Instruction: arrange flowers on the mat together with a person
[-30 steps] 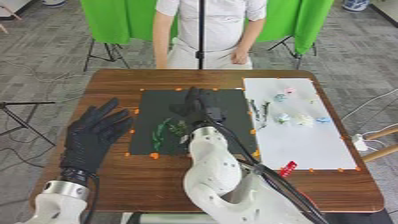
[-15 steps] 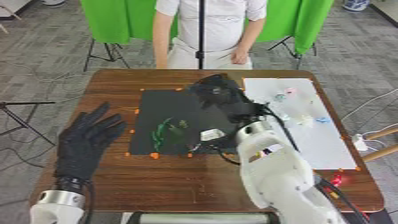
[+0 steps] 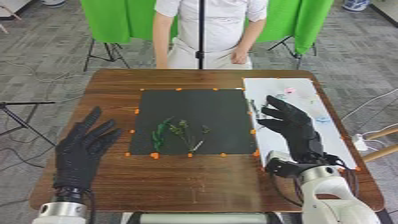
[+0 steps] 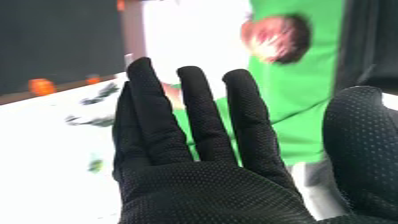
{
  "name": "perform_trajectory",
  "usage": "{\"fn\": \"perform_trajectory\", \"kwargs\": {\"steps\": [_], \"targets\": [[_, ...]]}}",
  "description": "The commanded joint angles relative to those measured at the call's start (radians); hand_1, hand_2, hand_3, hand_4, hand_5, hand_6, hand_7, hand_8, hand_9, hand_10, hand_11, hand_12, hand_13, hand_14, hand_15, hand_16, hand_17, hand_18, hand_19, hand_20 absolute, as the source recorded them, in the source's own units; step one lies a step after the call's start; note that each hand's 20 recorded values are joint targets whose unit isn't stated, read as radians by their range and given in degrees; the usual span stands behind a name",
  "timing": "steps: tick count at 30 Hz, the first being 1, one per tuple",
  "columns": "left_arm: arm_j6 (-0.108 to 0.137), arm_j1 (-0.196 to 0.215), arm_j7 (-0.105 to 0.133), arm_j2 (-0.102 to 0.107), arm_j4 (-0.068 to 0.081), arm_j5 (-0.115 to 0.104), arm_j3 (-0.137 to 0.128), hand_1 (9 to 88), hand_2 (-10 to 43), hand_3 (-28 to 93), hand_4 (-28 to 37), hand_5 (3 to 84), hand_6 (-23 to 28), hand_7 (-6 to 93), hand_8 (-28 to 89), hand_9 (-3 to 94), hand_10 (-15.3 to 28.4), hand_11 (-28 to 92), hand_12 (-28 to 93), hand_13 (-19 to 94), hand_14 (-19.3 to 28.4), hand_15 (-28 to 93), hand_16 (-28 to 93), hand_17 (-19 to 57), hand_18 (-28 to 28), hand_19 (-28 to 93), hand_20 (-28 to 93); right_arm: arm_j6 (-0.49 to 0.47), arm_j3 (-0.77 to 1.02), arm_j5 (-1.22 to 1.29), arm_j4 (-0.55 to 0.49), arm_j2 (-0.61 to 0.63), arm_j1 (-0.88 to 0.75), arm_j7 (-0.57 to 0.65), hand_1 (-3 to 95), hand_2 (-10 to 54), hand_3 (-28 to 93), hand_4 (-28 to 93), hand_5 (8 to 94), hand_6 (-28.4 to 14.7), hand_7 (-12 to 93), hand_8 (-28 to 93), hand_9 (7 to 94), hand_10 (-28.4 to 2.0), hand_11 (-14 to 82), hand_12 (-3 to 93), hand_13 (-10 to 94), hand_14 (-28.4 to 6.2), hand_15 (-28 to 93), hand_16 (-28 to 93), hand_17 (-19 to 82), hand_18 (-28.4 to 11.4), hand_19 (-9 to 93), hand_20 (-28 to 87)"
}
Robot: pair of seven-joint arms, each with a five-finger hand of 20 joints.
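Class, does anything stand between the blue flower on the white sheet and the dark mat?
Yes. The right hand hangs between the blue flower and the mat, and grey-green stems lie on the white sheet near the mat's edge.

Right hand (image 3: 300,131) across mid-frame, black glove, fingers (image 4: 206,125) extended, thumb (image 4: 355,140) apart. Green cloth (image 4: 300,137) beyond. White sheet (image 4: 44,155) alongside, blurred dark sprigs (image 4: 96,121) on it. Dark mat (image 4: 58,45) in one corner, orange markers (image 4: 42,87) by its edge.

Green cloth (image 3: 117,22), grey floor (image 3: 46,52)
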Motion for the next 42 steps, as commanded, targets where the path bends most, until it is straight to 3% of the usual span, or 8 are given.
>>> {"fn": "perform_trajectory", "kwargs": {"steps": [1,13,14,17,21,31,35,42], "targets": [[-0.041,-0.009,-0.075,-0.042,0.018,0.037,0.004,16.1,12.9,74,-28.3,31.7,7.6,6.8,-9,33.6,20.8,20,9,26,28.4,47,-11,-8.1,24.3,54,6,-0.068,-0.002,0.299,0.005,-0.001,-0.031,-0.029,13.3,9.4,83,-28,46.4,-3.3,11,-12,47.7,-18.7,8.5,11.5,41,-23.2,23,17,6,-20.3,45,15],[-0.057,-0.064,-0.072,-0.056,0.041,0.037,0.019,15.2,13.2,72,-28.3,30.6,7.2,6.0,-8,33.0,20.3,18,9,26,28.4,44,-10,-7.5,24.7,54,6,-0.110,-0.022,0.273,0.037,-0.043,0.011,-0.015,11.7,9.0,80,-28,40.6,-2.2,10,-12,44.8,-18.2,7.3,11.4,38,-23.1,20,17,6,-20.2,43,14],[-0.051,-0.059,-0.068,-0.053,0.041,0.036,0.021,14.8,13.4,72,-28.3,30.5,7.1,5.9,-8,33.0,20.3,18,9,26,28.3,44,-10,-7.5,24.7,54,6,-0.117,-0.015,0.249,0.035,-0.045,0.006,-0.007,11.6,9.0,80,-28,40.4,-2.1,10,-12,44.7,-18.1,7.3,11.4,38,-23.1,20,17,5,-20.2,43,14],[-0.006,-0.058,-0.012,-0.033,0.043,0.017,0.043,14.3,13.6,72,-28.3,30.4,7.1,6.0,-8,33.1,20.4,18,9,26,28.2,44,-10,-7.0,25.1,55,7,-0.120,-0.005,0.174,0.026,-0.042,-0.005,0.011,11.5,9.2,80,-28,41.1,-2.0,10,-12,44.4,-18.1,7.0,11.3,38,-23.1,19,18,5,-20.2,42,14],[0.003,-0.055,-0.023,-0.031,0.039,0.023,0.040,14.6,14.3,74,-28.3,31.1,7.4,6.4,-8,34.4,20.9,20,9,28,28.3,44,-10,-5.0,26.2,59,8,-0.089,-0.013,0.096,0.025,-0.036,-0.007,0.004,11.5,9.3,80,-28,41.8,-2.1,10,-12,44.7,-18.1,6.9,11.4,39,-23.1,19,18,5,-20.2,42,15],[-0.040,-0.064,-0.058,-0.051,0.041,0.039,0.030,16.0,14.9,74,-28.3,31.6,7.7,6.5,-9,35.1,21.2,20,8,29,28.4,44,-10,-1.1,26.4,61,6,-0.090,-0.018,0.061,0.031,-0.033,-0.008,-0.017,13.5,7.4,82,-28,37.9,-1.6,11,-12,44.5,-17.7,7.2,11.6,39,-22.2,19,19,5,-20.3,42,15],[-0.065,-0.054,-0.072,-0.061,0.038,0.039,0.014,15.7,14.5,74,-28.3,31.5,7.7,6.5,-9,35.0,21.2,20,8,29,28.3,44,-11,-1.3,26.3,62,-6,-0.085,-0.012,0.068,0.030,-0.032,-0.012,-0.024,14.0,6.9,82,-28,37.6,-1.5,11,-12,44.5,-17.5,7.3,11.6,39,-22.2,19,19,5,-20.2,42,15],[-0.067,-0.049,-0.078,-0.066,0.036,0.036,0.010,15.5,13.9,74,-28.3,31.1,7.6,6.4,-8,34.4,21.1,20,9,27,28.2,43,-10,-5.6,26.0,56,-7,-0.058,-0.015,0.083,0.030,-0.026,-0.004,-0.032,14.5,6.8,83,-28,38.5,-1.6,11,-12,45.3,-17.4,7.7,11.7,40,-22.1,19,19,5,-20.2,42,15]]}}
